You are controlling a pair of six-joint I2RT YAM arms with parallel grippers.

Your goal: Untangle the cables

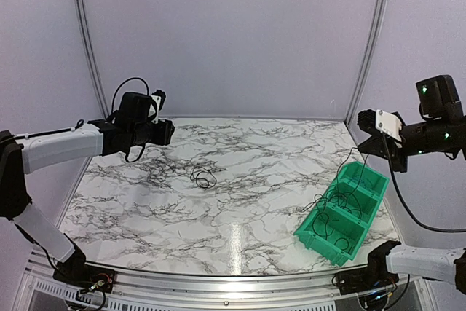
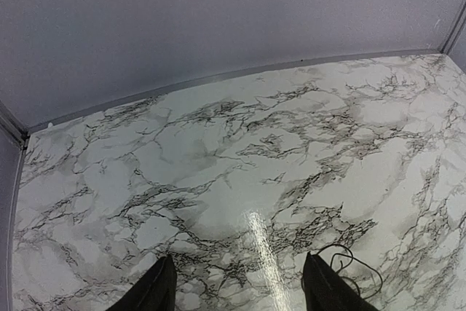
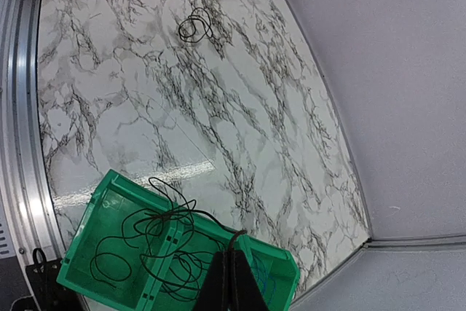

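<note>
A small loop of thin black cable (image 1: 204,178) lies alone on the marble table (image 1: 247,202); it also shows in the right wrist view as the small cable loop (image 3: 195,27) and by my left finger as the loop (image 2: 358,271). More black cables (image 3: 145,242) sprawl across the green bin (image 1: 342,213), with blue strands (image 3: 263,282) in its end compartment. My right gripper (image 3: 234,251) hangs above the bin (image 3: 109,187), shut on one black strand that runs down into it. Raised over the table's far left, my left gripper (image 2: 240,293) is open and empty.
The green bin sits near the table's front right corner, and one cable loop hangs over its wall onto the marble. Pale booth walls (image 1: 233,34) close off the back and sides. A metal rail (image 1: 218,282) runs along the near edge.
</note>
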